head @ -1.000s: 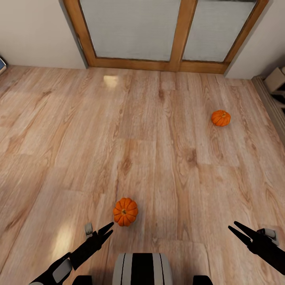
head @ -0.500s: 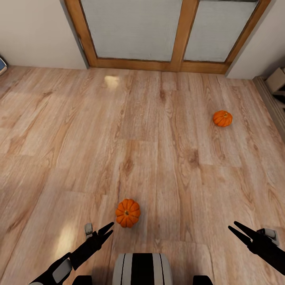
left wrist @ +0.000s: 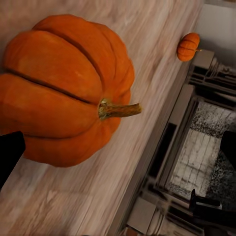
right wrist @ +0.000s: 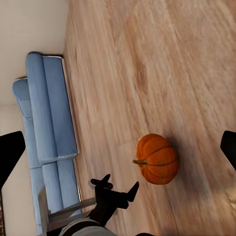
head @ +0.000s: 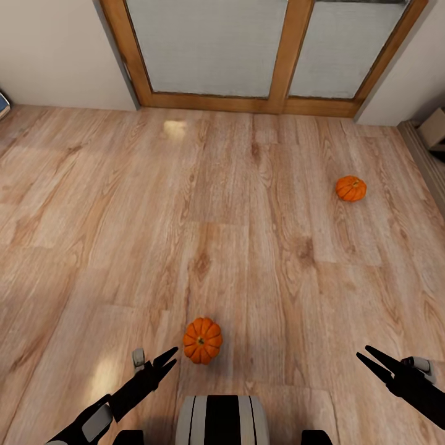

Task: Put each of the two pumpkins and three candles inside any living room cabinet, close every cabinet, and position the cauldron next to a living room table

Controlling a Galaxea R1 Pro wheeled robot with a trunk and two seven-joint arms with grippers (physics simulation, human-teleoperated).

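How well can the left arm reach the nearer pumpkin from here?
Probably well: the near pumpkin lies on bare floor just ahead of the open left gripper, with nothing between them.

Wood-framed glass doors beyond plank floor, blue sofa

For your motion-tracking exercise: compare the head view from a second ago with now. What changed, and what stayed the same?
The whole view shifted: the near pumpkin and the far pumpkin both slid slightly right and down in the picture, together with the floor and the door frame, so the camera moved, not the pumpkins. Nothing was grasped or released. The left gripper and right gripper stayed open and empty.
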